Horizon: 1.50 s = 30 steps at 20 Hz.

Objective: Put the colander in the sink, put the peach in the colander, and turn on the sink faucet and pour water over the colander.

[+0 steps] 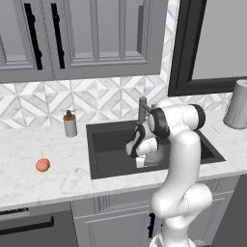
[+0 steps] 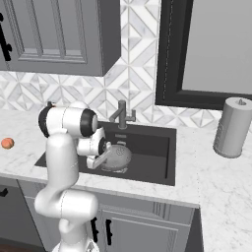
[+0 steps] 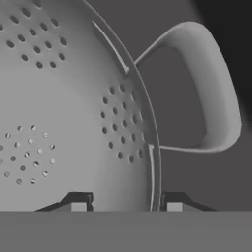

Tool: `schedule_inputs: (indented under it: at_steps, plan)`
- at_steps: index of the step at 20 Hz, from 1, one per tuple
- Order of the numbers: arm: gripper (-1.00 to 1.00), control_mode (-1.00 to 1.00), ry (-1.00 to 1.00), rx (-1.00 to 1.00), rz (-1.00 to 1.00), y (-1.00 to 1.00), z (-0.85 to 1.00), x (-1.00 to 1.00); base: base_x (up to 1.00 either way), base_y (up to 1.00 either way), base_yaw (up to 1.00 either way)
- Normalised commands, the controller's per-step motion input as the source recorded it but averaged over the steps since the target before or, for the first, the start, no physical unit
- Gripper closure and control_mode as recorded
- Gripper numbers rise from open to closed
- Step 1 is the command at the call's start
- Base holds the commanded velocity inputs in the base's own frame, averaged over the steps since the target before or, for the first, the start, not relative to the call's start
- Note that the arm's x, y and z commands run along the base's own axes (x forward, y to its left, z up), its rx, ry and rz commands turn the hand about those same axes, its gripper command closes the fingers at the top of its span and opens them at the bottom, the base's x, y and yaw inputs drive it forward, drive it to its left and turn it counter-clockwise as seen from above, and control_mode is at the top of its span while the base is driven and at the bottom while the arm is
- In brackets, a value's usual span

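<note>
The grey perforated colander [image 2: 119, 156] rests inside the dark sink [image 2: 155, 147], a little tilted toward the arm. In the hand view my gripper [image 3: 126, 204] straddles the colander's rim [image 3: 147, 123] beside one loop handle [image 3: 216, 98]. The jaws stand apart, with a clear gap on the bowl side of the rim, so the gripper is open. From the left base view the hand [image 1: 140, 155] reaches down into the sink [image 1: 103, 144] and covers most of the colander. The peach [image 1: 43, 165] lies on the counter left of the sink; the peach [image 2: 7, 143] sits at the far left edge of the right base view. The faucet [image 1: 143, 110] stands behind the basin.
A soap bottle [image 1: 70, 124] stands on the counter at the sink's back left corner. A paper towel roll [image 2: 232, 127] stands to the right of the sink. Cabinets hang above the counter, and a dark-framed window sits up and to the right of the faucet [image 2: 122, 115].
</note>
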Motion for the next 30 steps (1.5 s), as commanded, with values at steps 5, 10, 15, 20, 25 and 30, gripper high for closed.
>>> schedule_inputs:
  at_steps: [5, 10, 15, 20, 25, 30]
  plan:
    - [-1.0, -1.0, 0.0, 0.0, 0.0, 0.0, 0.48, 0.0, 0.0, 0.0, 0.0]
    - [-1.0, -1.0, 0.0, 0.0, 0.0, 0.15, 0.74, -0.13, 0.0, 0.0, 0.0]
    - [-1.0, -1.0, 0.01, -0.01, 0.09, 0.21, 0.48, -0.55, 0.0, 0.0, 0.0]
    - [-1.0, -1.0, 0.0, 0.0, 0.28, 0.22, 0.33, -0.61, 0.0, 0.0, 0.0]
    - [-1.0, -1.0, 0.0, 0.0, 0.36, 0.2, 0.34, -0.32, 0.0, 0.0, 0.0]
    - [-1.0, -1.0, 0.0, 0.0, 0.36, 0.06, 0.64, -0.11, 0.0, 0.0, 0.0]
